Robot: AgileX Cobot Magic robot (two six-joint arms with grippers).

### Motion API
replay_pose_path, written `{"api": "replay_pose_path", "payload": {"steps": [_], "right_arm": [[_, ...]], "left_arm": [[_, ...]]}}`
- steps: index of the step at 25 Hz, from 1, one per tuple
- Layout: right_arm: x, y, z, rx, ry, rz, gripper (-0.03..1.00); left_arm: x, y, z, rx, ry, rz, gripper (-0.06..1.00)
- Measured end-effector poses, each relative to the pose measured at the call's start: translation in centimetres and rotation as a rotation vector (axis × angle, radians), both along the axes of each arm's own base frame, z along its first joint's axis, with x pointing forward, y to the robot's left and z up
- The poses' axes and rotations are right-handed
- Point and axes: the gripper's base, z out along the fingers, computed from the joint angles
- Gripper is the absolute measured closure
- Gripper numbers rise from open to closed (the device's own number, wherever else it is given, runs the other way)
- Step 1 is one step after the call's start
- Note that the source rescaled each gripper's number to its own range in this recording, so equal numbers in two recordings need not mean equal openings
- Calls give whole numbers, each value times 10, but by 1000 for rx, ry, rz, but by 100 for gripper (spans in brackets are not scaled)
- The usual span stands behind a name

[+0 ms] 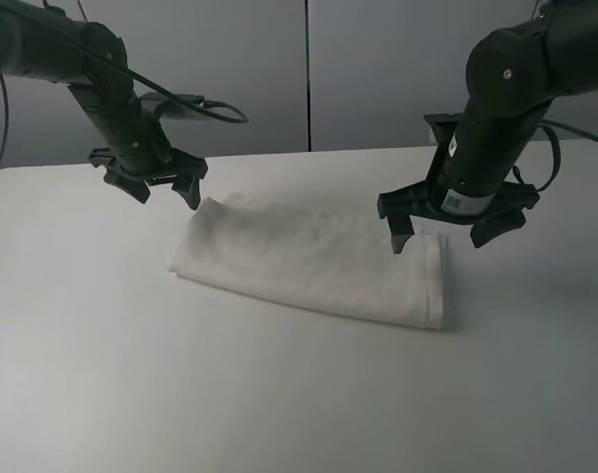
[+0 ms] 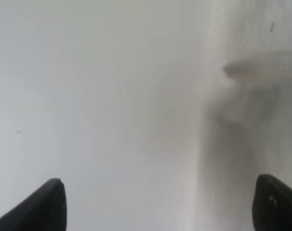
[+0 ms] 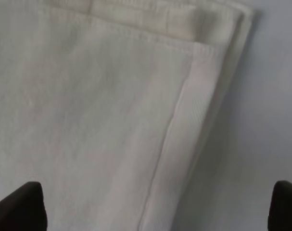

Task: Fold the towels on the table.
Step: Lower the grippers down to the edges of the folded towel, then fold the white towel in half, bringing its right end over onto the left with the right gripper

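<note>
Soft white terry-cloth towel [image 1: 313, 264], smooth matt table [image 1: 131, 394]

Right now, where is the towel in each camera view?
Exterior high: towel lies at the picture's centre.
Left wrist: blurred towel edge takes one side of the frame.
Right wrist: towel fills most of the frame.
Shared landmark: the bare white table beside it.

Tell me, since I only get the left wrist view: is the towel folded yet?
Observer: Partly; the high camera shows the towel folded into a long strip on the table.
Operator: Where's the right gripper?
Observer: Over the strip's right end, fingers wide apart, holding nothing.
Operator: Layers visible there?
Observer: Yes; the right wrist view shows several hemmed edges stacked at that corner.
</note>
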Motion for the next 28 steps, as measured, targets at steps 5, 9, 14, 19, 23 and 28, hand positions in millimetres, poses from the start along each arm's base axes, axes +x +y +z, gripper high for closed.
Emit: {"api": "replay_pose_path", "payload": {"steps": [5, 9, 14, 19, 23, 28], "right_arm": [[2, 1, -17, -16, 42, 0, -3], [6, -1, -25, 15, 65, -35, -3], [8, -7, -26, 36, 77, -67, -3], [12, -7, -39, 48, 102, -94, -3], [18, -4, -53, 42, 130, -100, -3], [24, -2, -68, 29, 159, -102, -3]], "left_arm": [[3, -2, -34, 45, 70, -6, -5], [3, -2, -48, 62, 97, -6, -5], [4, -3, -50, 64, 100, -6, -5], [4, -3, -50, 64, 100, -6, -5], [4, -3, -50, 64, 100, -6, -5], [4, -2, -50, 66, 103, -6, -5]]}}
